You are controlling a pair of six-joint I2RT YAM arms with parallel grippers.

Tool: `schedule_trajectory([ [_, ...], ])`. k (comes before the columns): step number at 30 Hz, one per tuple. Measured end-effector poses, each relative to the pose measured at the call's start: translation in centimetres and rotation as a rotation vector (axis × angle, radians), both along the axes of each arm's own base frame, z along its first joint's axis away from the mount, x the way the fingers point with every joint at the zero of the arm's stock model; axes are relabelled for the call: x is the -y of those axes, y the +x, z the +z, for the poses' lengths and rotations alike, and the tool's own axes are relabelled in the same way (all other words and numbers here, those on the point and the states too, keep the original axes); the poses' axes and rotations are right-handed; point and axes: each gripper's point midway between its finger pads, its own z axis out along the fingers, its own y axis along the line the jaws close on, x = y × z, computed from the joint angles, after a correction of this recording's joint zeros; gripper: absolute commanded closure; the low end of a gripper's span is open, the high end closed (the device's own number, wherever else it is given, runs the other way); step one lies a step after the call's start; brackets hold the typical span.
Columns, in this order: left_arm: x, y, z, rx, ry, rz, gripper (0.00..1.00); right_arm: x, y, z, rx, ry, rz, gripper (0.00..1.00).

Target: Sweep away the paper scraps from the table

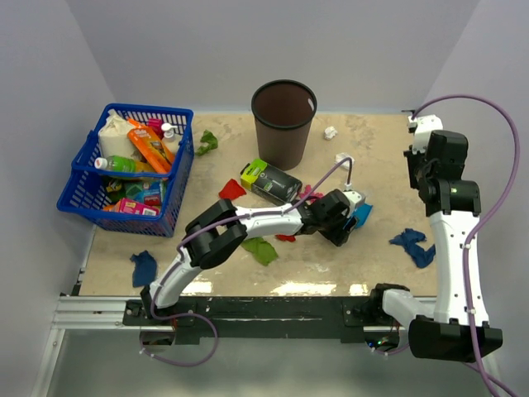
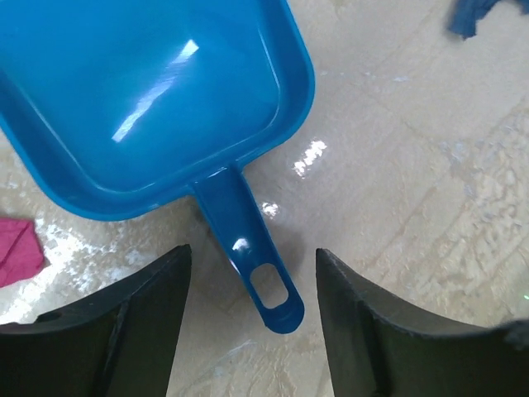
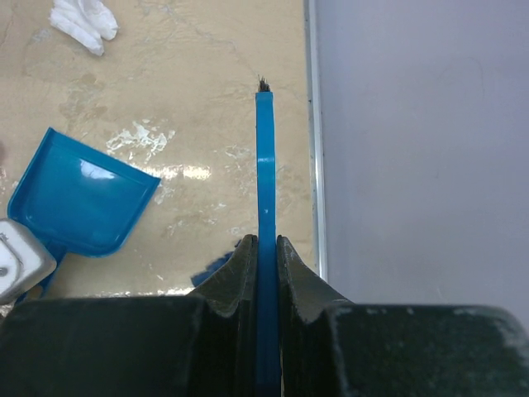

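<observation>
**Left tool lining up on the dustpan handle**

The left tool is standing wide, its fingers straddling the handle of the blue dustpan without touching it, apparently setting up a grip to steady the pan. The right tool is clamping a thin blue brush, bristle tip pointing ahead, seemingly parked ready to sweep. The white paper scraps are lying scattered over the worktop among green, red and blue cloths, with none showing in the pan.
</observation>
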Motion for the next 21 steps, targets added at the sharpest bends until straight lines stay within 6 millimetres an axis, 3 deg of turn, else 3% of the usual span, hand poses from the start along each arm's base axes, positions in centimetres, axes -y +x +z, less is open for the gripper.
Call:
schedule_trajectory([
  [10,-1.5,0.8,-0.7,0.119,0.119,0.074,0.57,-0.4,-0.2,0.0,0.010,0.020,0.008,1.00],
  [16,-1.9,1.1,-0.7,0.153,0.147,0.047,0.63,-0.1,-0.5,0.2,0.019,0.023,-0.005,1.00],
  [21,-3.4,0.9,-0.8,0.168,0.191,-0.003,0.76,-0.1,-0.3,-0.1,0.012,0.034,-0.002,1.00],
])
